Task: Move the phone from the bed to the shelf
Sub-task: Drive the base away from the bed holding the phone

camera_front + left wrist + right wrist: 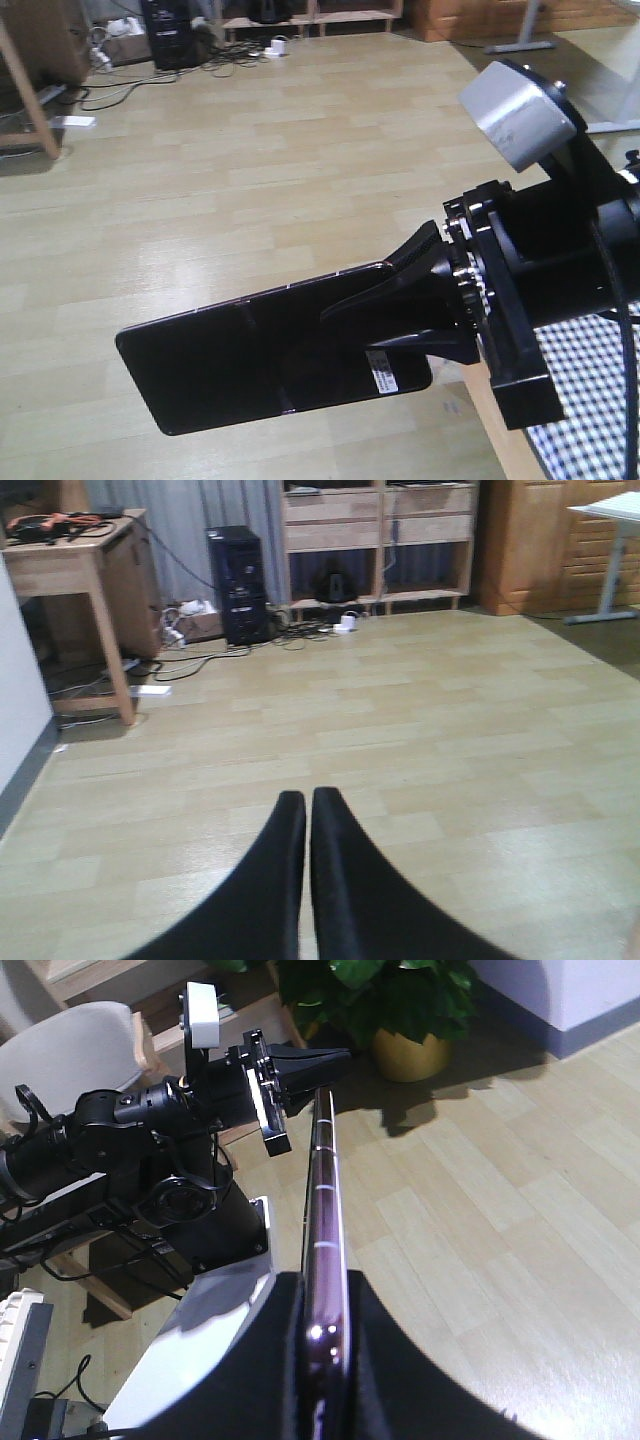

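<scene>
Two fingers of the right gripper point(356, 291) clamp the phone point(250, 360) at one end; it juts toward 9 o'clock above the floor point(250, 150), bed point(592, 385) at 4 o'clock. Left gripper point(307, 815) pressed together, seemingly empty.

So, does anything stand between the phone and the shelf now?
Nothing visible blocks it. The right gripper holds the phone above the floor; cables and a black computer tower sit at the foot of the shelf.
</scene>
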Motion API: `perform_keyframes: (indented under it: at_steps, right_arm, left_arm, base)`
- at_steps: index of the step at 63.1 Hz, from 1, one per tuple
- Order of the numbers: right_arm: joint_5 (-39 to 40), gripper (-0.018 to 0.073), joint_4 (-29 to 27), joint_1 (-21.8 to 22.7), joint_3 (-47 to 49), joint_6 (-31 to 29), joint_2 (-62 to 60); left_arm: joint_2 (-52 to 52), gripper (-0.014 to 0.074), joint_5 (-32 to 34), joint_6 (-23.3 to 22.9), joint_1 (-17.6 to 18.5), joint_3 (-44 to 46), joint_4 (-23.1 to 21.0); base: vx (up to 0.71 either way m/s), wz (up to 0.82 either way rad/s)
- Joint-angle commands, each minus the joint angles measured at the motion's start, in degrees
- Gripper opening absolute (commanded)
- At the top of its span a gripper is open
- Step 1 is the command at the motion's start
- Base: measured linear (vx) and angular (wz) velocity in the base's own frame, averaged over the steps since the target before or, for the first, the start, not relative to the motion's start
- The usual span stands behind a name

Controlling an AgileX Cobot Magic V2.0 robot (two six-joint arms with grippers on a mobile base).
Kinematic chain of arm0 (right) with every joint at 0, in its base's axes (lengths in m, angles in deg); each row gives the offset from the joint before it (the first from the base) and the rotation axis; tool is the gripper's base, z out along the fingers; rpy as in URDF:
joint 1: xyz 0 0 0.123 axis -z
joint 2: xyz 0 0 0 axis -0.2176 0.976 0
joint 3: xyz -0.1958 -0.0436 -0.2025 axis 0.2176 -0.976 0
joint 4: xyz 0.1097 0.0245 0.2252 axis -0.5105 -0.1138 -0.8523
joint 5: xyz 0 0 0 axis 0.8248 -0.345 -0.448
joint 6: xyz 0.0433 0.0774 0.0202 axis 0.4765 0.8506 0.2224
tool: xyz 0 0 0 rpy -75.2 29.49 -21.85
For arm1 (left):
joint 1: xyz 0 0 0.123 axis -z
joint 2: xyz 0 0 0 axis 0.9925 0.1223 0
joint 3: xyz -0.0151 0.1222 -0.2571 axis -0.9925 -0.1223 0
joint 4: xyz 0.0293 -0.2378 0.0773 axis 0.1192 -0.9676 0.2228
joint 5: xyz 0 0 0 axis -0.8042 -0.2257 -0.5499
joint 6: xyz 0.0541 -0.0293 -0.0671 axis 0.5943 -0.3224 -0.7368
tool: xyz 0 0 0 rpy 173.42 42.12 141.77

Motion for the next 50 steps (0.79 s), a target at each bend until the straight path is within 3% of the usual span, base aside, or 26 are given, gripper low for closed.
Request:
perform_keyframes:
  at_steps: [1, 50]
  right_arm:
    - [-3.12, -0.0002, -5.4, 0.04, 1.56, -0.12, -1.42]
    - [-3.12, -0.0002, -5.4, 0.04, 1.56, -0.12, -1.42]
  left_arm:
    - [-0.48, 0.0001, 3.99, 0.0, -0.02, -0.41, -0.53]
    - [-0.48, 0.0001, 3.99, 0.0, -0.02, -0.41, -0.53]
  base:
    - [0.18, 0.38]
    - [0.26, 0.15]
